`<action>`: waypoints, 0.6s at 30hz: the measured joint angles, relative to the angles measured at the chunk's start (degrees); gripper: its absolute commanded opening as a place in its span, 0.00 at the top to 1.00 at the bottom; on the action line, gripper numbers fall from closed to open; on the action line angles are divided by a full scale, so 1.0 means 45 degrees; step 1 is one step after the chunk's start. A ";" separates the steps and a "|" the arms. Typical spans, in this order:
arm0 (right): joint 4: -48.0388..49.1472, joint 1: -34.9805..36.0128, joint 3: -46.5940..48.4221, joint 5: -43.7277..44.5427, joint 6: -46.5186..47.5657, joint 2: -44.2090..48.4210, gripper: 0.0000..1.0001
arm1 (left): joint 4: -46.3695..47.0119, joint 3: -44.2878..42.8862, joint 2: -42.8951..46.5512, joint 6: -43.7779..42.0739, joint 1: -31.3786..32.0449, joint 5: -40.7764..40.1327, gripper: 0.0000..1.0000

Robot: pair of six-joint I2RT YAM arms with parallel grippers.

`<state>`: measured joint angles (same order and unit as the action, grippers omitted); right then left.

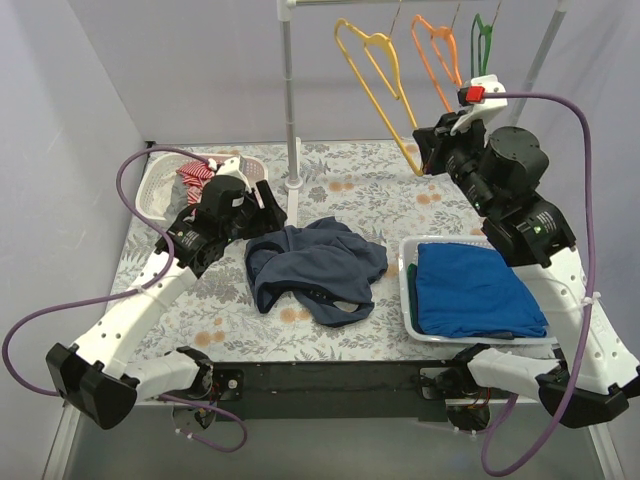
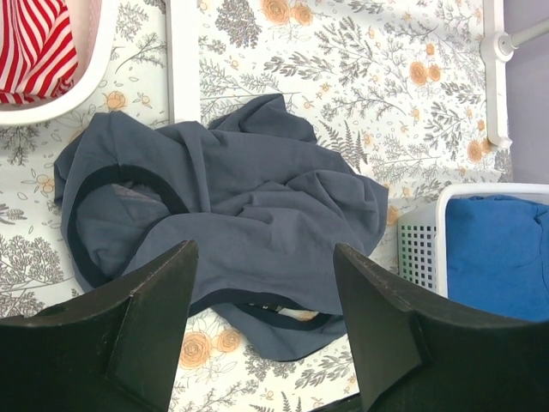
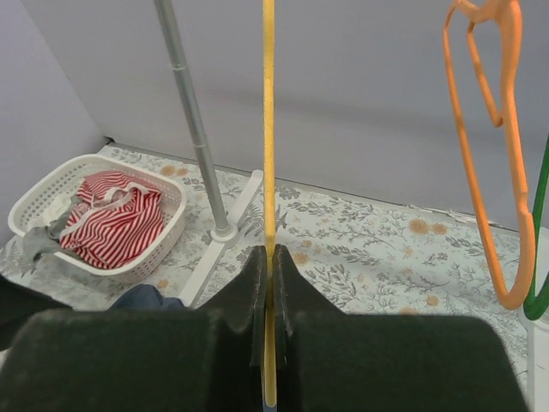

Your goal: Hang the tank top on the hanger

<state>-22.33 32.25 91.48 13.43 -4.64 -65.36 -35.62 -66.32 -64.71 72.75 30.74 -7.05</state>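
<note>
hanger [image 3: 268,129] top cut off by frame edge, striped cloth [image 2: 34,43] partly cropped

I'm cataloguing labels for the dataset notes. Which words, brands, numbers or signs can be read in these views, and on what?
None: no text is readable in any view.
The tank top, the hanger and the blue cloth show no print or tag.
The red part on the right wrist is too small to tell.
</note>
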 measured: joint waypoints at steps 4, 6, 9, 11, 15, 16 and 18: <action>0.0019 0.0000 -0.0743 -0.0772 -0.0355 0.0738 0.99 | 0.0000 -0.0345 -0.0131 -0.0087 -0.0058 0.0000 0.36; -0.0019 0.0000 -0.1341 -0.1195 -0.0602 0.1156 0.99 | 0.0010 -0.0486 -0.0146 -0.0112 -0.0063 0.0000 0.36; -0.0321 0.0000 -0.2390 -0.1909 -0.0976 0.1880 0.99 | 0.0015 -0.0617 -0.0146 -0.0136 -0.0068 0.0000 0.36; -0.0476 0.0000 -0.3215 -0.2516 -0.1292 0.2438 0.99 | -0.0015 -0.0627 -0.0146 -0.0175 -0.0068 0.0000 0.36; -0.1044 0.0000 -0.5129 -0.3769 -0.1894 0.3750 0.99 | -0.0087 -0.0510 -0.0141 -0.0117 -0.0073 0.0005 0.38; -0.1171 0.0000 -0.5615 -0.4153 -0.2021 0.4085 0.99 | -0.0078 -0.0369 -0.0112 -0.0063 -0.0073 0.0010 0.39; -0.1452 0.0000 -0.6479 -0.4833 -0.2278 0.4653 0.99 | -0.0097 0.0155 0.0019 0.0068 -0.0073 -0.0005 0.41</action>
<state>-28.86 32.25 62.33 -8.32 -14.90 -44.42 -36.05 -65.63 -64.62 73.06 30.41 -7.07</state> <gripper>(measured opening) 0.042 0.613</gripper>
